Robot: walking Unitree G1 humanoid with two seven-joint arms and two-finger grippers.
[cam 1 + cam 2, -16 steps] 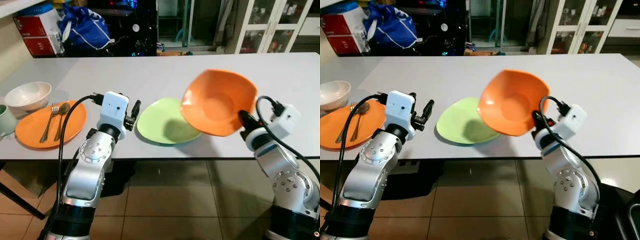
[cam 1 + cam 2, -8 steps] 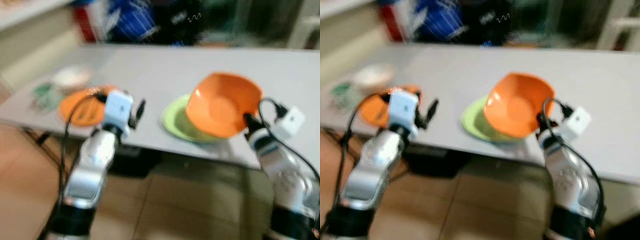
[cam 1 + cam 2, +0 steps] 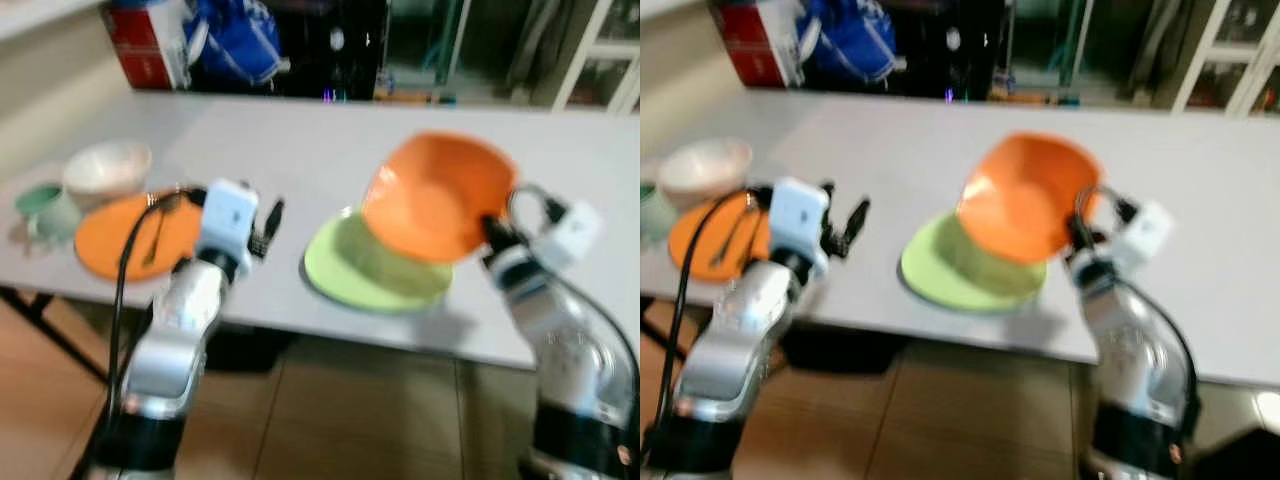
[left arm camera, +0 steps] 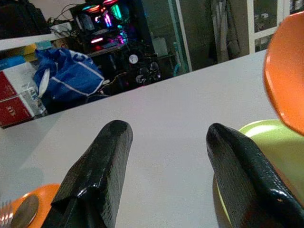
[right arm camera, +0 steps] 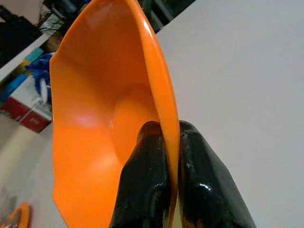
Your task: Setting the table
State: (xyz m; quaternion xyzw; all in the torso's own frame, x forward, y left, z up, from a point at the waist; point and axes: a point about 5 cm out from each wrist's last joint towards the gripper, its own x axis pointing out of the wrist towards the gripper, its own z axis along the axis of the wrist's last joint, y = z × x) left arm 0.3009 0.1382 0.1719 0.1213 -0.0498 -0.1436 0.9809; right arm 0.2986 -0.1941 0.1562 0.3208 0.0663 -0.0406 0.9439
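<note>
Table [image 3: 330, 135]: long, grey-white, running across the whole scene.
Green plate [image 3: 370, 270]: flat on the table near the front edge, partly under the bowl.
Orange bowl [image 3: 435, 195]: up in the air, tilted on edge over the green plate's right side.
Orange plate [image 3: 130, 235]: on the table at left, cutlery lying on it, blurred.
White bowl [image 3: 105, 168]: just behind the orange plate.
Green cup [image 3: 45, 208]: beside the orange plate, far left.
Right tool [image 5: 170, 142]: clamped tight on the orange bowl's rim, one finger on each side.
Left tool [image 4: 164, 137]: fingers spread wide, holding nothing, hovering over the table between the two plates.
</note>
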